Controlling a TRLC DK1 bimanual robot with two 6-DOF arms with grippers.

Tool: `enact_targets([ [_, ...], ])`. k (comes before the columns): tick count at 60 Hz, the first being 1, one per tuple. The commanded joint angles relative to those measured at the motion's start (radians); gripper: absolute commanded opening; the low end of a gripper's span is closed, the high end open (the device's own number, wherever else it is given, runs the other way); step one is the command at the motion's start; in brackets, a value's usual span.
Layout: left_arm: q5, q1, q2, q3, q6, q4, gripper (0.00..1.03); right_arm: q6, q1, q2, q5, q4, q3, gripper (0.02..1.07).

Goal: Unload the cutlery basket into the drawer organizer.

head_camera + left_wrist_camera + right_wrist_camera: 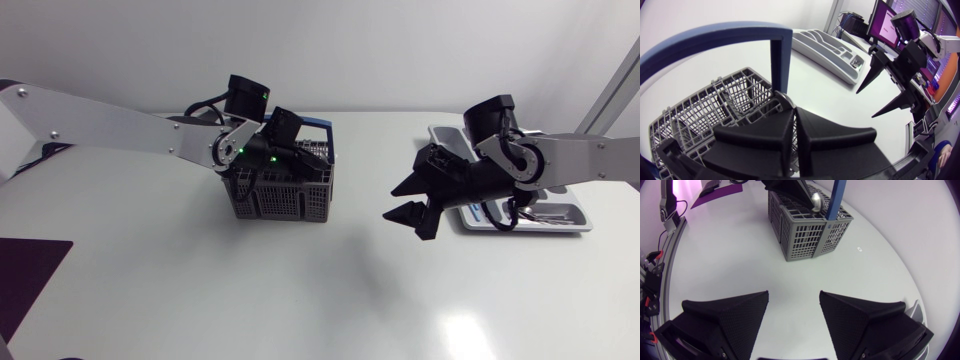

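Left hand [794, 116] pinches a spoon [816, 201] in the near-empty cutlery basket [805, 235] (right hand [794, 300] spread, empty), while the drawer organizer [812, 42] already holds pieces, so unloading seems nearly finished.

The left gripper [794, 107] is above the cutlery basket [700, 105], just beside the upright post of its blue handle [780, 55]. Its two black fingers [760, 135] stand almost together and press from both sides on a thin, rounded metal piece of cutlery [784, 96], of which only the edge shows at the tips. The grey basket stands on the white bench [830, 100]. Ahead of the fingers, past the handle, the grey drawer organizer [825, 47] lies on the bench, well apart from the basket. Beside the organizer the right gripper [866, 104] hangs above the bench, its fingers spread wide and pointing down, with nothing between them.
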Motion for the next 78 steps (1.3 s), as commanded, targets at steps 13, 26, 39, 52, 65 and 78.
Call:
enact_targets([
  [13, 0.067, 0.006, -0.072, -0.028, -0.047, 0.045, 0.04, 0.022, 0.014, 0.026, -0.011, -0.002, 0.025, 0.76],
  [26, 0.07, 0.005, -0.111, -0.029, -0.043, 0.044, 0.04, 0.019, 0.02, 0.024, -0.011, -0.002, 0.023, 0.77],
  [39, 0.094, 0.011, -0.111, -0.006, 0.012, 0.027, 0.04, 0.013, 0.025, 0.026, -0.011, -0.004, 0.025, 0.77],
  [52, 0.156, 0.015, -0.086, 0.034, 0.127, -0.051, 0.04, 0.002, 0.026, 0.032, -0.019, -0.007, 0.025, 0.77],
  [65, 0.199, 0.015, -0.072, 0.081, 0.281, -0.143, 0.05, -0.006, 0.031, 0.04, -0.027, -0.008, 0.023, 0.77],
  [78, 0.239, 0.032, -0.048, 0.16, 0.431, -0.272, 0.05, -0.013, 0.034, 0.038, -0.031, -0.015, 0.02, 0.77],
])
